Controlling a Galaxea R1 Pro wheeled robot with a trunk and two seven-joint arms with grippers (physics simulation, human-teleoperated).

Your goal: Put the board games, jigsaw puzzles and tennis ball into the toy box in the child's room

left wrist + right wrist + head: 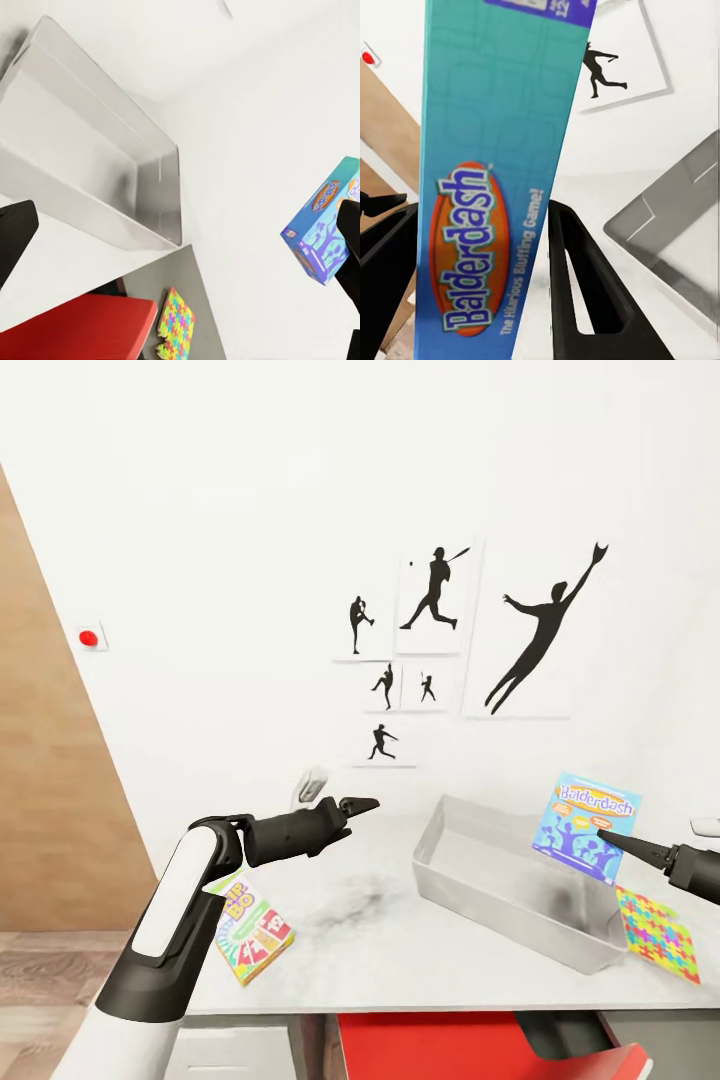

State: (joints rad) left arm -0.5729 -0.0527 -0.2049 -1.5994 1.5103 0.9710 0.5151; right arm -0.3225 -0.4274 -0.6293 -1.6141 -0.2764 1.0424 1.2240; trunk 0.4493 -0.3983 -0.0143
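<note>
Red and flat, a red object [480, 1045] pokes out from under the front edge of the surface [370, 940] — closest to the head camera, and no part of the task. Above it the left arm reaches across the surface's left end. Its left gripper [362, 806] hangs in the air with nothing between its fingers that can be seen; whether it is spread or shut cannot be told from these views.

Under that arm, at the front left corner, lies a small yellow, green and red board game [250, 930], flat and partly hidden by the forearm.

The right gripper [605, 838] is clamped on the Balderdash box [585, 826]. The right wrist view shows its dark fingers [585, 300] on both faces of the box, which is held on edge. The box hangs above the right end of the toy box [470, 885], apart from it, seemingly so that it can go in past the rim and settle on the sloping wall. The bin's floor looks bare, so this would be the first toy in.

A jigsaw puzzle [660, 935] rests flat on the lower, darker side surface just beyond the bin's right end — close enough to lift in later. On the white wall behind hang the baseball-player silhouettes [540, 630].
</note>
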